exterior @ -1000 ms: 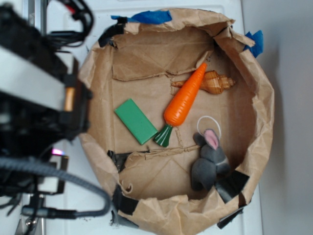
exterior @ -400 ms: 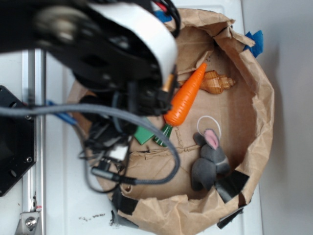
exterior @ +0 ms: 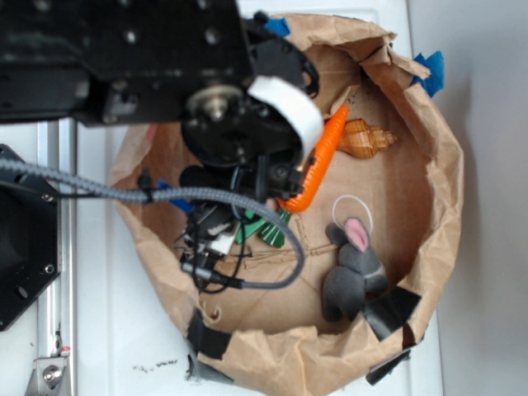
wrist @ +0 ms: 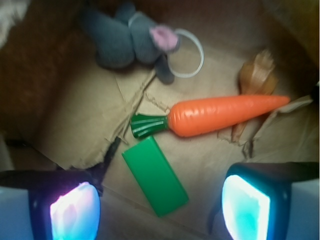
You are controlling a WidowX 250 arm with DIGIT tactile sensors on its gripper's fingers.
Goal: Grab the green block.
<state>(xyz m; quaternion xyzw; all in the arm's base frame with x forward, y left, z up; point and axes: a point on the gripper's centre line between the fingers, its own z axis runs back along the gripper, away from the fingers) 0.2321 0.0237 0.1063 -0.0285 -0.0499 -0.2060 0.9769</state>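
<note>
The green block (wrist: pixel 155 176) is a flat mid-green slab lying on brown paper, at a slant. In the wrist view it lies between and below my two fingers, apart from both. My gripper (wrist: pixel 160 207) is open and empty, with the glowing pads (wrist: pixel 75 212) wide apart. In the exterior view my arm (exterior: pixel 239 124) hangs over the left half of the bag and hides nearly all of the block.
An orange toy carrot (wrist: pixel 225 115) (exterior: pixel 318 165) lies just beyond the block, its dark green top (wrist: pixel 147 125) close to the block's far end. A grey plush mouse (wrist: pixel 125 37), a white ring (wrist: pixel 192 55) and a shell (wrist: pixel 257 77) lie farther off. The crumpled paper wall (exterior: pixel 437 165) rings everything.
My arm has swung from the left edge in over the bag. It now covers the green block in the exterior view. The objects have not moved.
</note>
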